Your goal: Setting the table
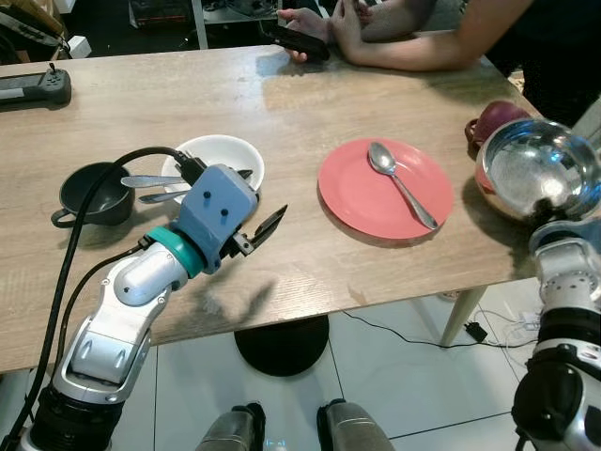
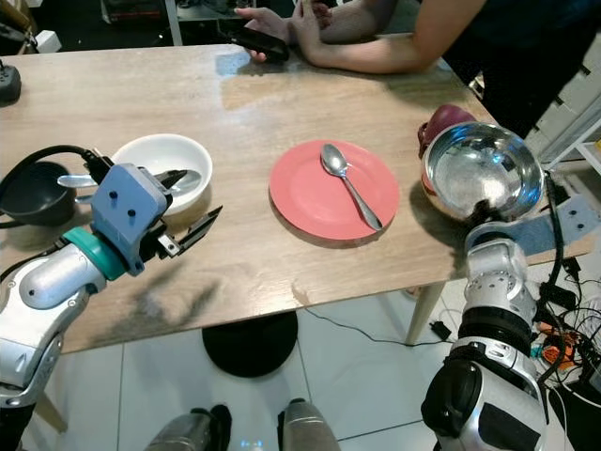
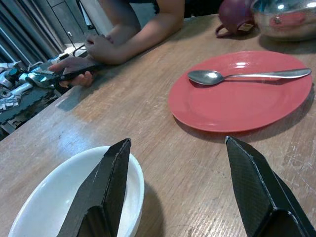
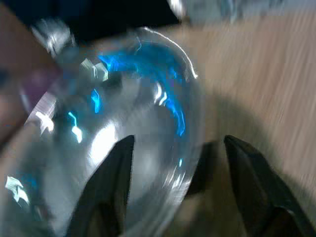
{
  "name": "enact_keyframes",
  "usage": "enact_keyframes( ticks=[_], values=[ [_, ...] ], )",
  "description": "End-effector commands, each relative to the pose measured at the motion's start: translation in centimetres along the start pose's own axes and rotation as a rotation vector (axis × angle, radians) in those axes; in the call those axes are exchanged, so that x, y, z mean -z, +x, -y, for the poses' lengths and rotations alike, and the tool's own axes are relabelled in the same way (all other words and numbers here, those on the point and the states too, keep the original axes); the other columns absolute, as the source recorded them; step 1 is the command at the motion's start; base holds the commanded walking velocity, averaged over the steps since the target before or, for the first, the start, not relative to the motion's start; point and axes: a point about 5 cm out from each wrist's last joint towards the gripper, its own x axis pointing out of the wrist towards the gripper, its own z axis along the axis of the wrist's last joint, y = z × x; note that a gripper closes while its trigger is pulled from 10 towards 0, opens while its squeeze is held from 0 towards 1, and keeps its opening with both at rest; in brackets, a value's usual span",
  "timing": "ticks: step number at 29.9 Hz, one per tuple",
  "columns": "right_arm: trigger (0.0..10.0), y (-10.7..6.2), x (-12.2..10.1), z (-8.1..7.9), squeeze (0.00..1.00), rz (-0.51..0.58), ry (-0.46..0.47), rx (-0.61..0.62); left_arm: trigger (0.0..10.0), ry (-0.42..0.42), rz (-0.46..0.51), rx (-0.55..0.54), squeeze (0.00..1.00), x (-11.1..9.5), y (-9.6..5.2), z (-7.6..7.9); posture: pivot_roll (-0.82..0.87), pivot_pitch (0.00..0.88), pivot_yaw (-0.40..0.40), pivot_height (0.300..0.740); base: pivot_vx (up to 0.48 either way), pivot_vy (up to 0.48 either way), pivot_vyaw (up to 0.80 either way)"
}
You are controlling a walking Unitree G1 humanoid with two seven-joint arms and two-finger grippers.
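A red plate [image 1: 362, 202] lies mid-table with a metal spoon [image 1: 399, 183] on it. To its left sits a white bowl [image 1: 225, 150] holding cutlery [image 1: 150, 181], beside a dark grey cup [image 1: 94, 193]. My left gripper [image 1: 267, 192] hovers open at the bowl's right rim, one finger over the bowl and the other over bare wood, empty. At the table's right edge stands a shiny steel bowl [image 1: 535, 169]. My right gripper [image 4: 177, 140] is open at its near rim, one finger over the inside and one outside; that view is blurred.
A maroon mug [image 1: 493, 122] stands just behind the steel bowl. A person's arms [image 1: 394, 42] rest on the far edge, hands on a dark phone [image 1: 300, 44]. A black device [image 1: 33, 86] lies far left. The near table edge [image 1: 310, 315] runs below my left gripper.
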Motion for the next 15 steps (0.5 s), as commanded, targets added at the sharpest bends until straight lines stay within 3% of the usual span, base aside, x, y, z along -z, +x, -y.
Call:
enact_keyframes(
  ticks=[1, 2, 3, 4, 7, 8, 10, 12, 13, 15],
  values=[
    [10.0, 0.1, -2.2, -0.6, 1.00, 0.095, 0.010, -0.020, 10.0, -0.004, -0.022, 0.012, 0.00, 0.4, 0.1, 0.4, -0.14, 0.061, 0.009, 0.740, 0.000, 0.000, 0.00],
    [10.0, 0.1, -2.2, -0.6, 1.00, 0.095, 0.010, -0.020, 10.0, -0.004, -0.022, 0.012, 0.00, 0.4, 0.1, 0.4, -0.14, 0.061, 0.009, 0.740, 0.000, 0.000, 0.00],
    [10.0, 0.0, -2.9, -1.1, 0.86, 0.124, 0.010, -0.049, 10.0, -0.005, -0.022, 0.013, 0.00, 0.5, 0.1, 0.4, -0.14, 0.059, 0.011, 0.740, 0.000, 0.000, 0.00],
    [10.0, -0.2, -3.8, -1.9, 0.00, 0.161, 0.004, -0.092, 10.0, -0.007, -0.020, 0.015, 0.00, 0.5, 0.2, 0.5, -0.14, 0.058, 0.012, 0.740, 0.000, 0.000, 0.00],
    [10.0, -0.8, -5.7, -4.1, 0.00, 0.247, -0.021, -0.209, 10.0, -0.005, -0.019, 0.019, 0.00, 0.5, 0.3, 0.6, -0.14, 0.056, 0.014, 0.740, 0.000, 0.000, 0.00],
    [10.0, -0.8, -5.7, -4.1, 0.00, 0.247, -0.021, -0.209, 10.0, -0.005, -0.019, 0.019, 0.00, 0.5, 0.3, 0.6, -0.14, 0.056, 0.014, 0.740, 0.000, 0.000, 0.00],
    [10.0, -1.8, -6.6, -6.2, 0.00, 0.312, -0.124, -0.321, 10.0, -0.008, -0.015, 0.018, 0.00, 0.4, 0.4, 0.6, -0.15, 0.053, 0.016, 0.740, 0.000, 0.000, 0.00],
    [10.0, -2.1, -6.6, -6.9, 0.00, 0.333, -0.166, -0.357, 10.0, -0.009, -0.014, 0.017, 0.00, 0.4, 0.4, 0.6, -0.15, 0.053, 0.016, 0.740, 0.000, 0.000, 0.00],
    [10.0, -3.8, -5.5, -9.0, 0.00, 0.375, -0.346, -0.478, 10.0, -0.031, -0.015, -0.034, 0.00, 0.5, 0.7, 0.5, -0.14, 0.048, 0.016, 0.740, 0.000, 0.000, 0.00],
    [10.0, -4.5, -4.8, -9.6, 0.00, 0.383, -0.400, -0.519, 10.0, -0.043, -0.017, -0.066, 0.00, 0.5, 0.8, 0.5, -0.14, 0.048, 0.016, 0.740, 0.000, 0.000, 0.00]
  ],
)
